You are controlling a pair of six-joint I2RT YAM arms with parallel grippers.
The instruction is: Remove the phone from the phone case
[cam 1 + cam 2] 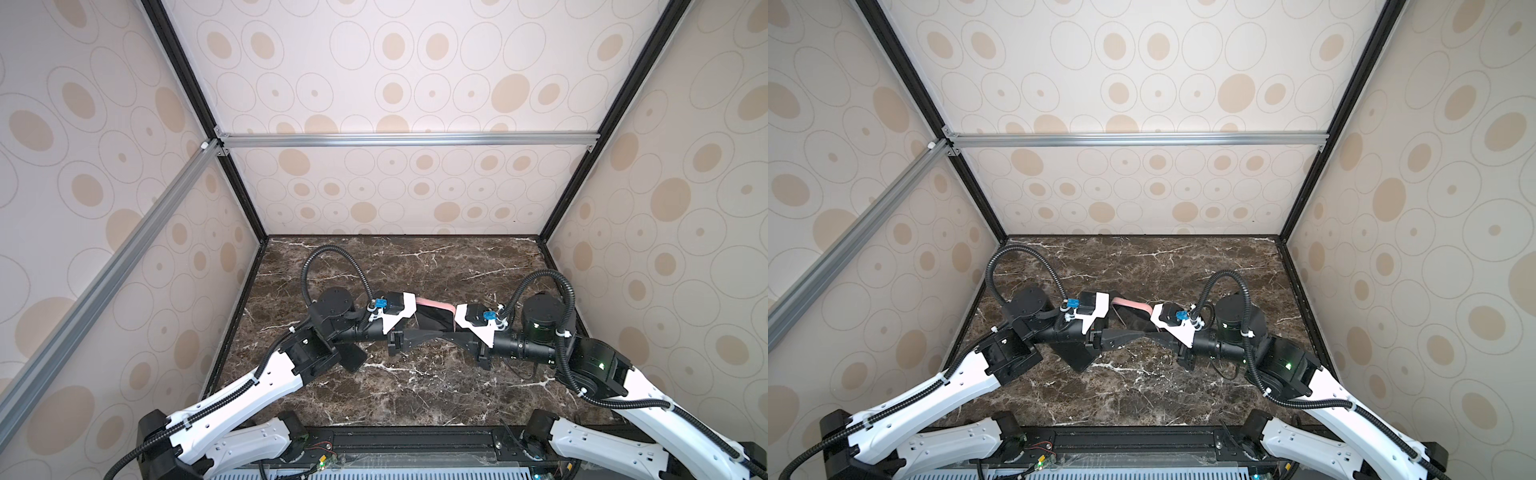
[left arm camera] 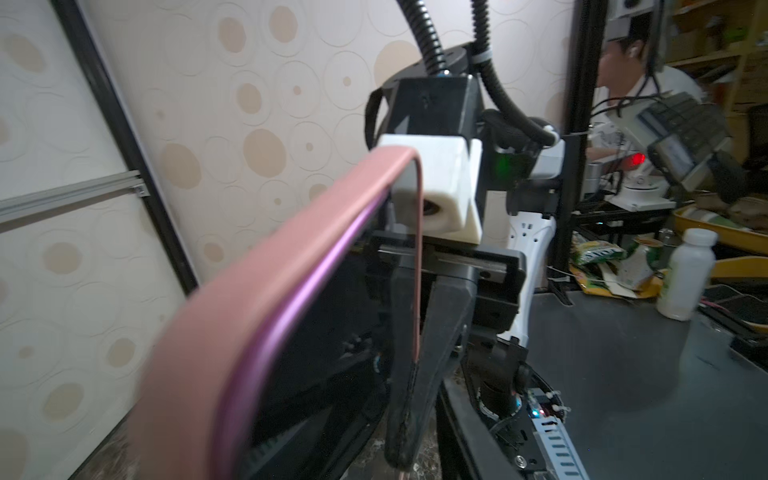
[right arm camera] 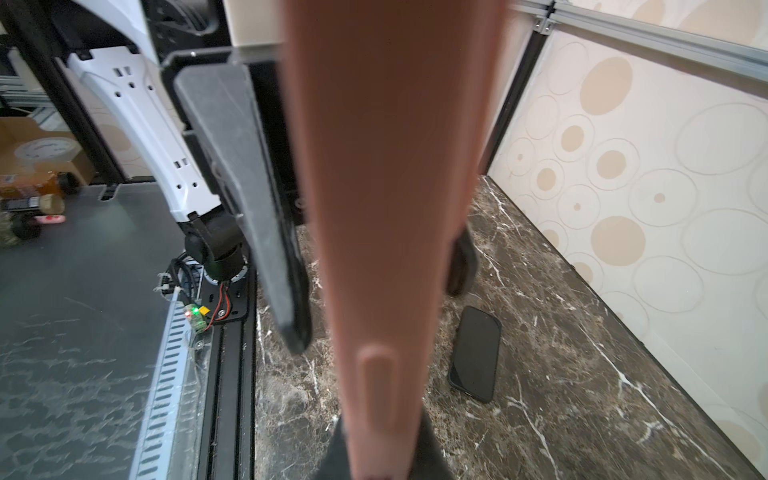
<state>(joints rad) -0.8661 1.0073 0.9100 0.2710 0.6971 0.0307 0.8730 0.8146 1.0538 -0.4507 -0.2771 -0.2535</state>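
The pink phone case [image 1: 434, 302] hangs on edge above the middle of the marble table [image 1: 415, 395], between the two arms in both top views. My right gripper [image 3: 382, 453] is shut on one short end of the case [image 3: 386, 187]. My left gripper [image 3: 378, 309] straddles the case with its jaws open, and a gap shows beside one finger [image 3: 286, 291]. A phone with a dark screen and a purple edge is still in the case. A black phone [image 3: 476, 353] lies flat on the marble, apart from the case and under the left arm [image 1: 353, 358].
Patterned walls close the table in at the back and both sides. A black rail [image 1: 415, 440] runs along the front edge by the arm bases. Outside the cell, the left wrist view shows a white bottle [image 2: 685, 274] and clutter.
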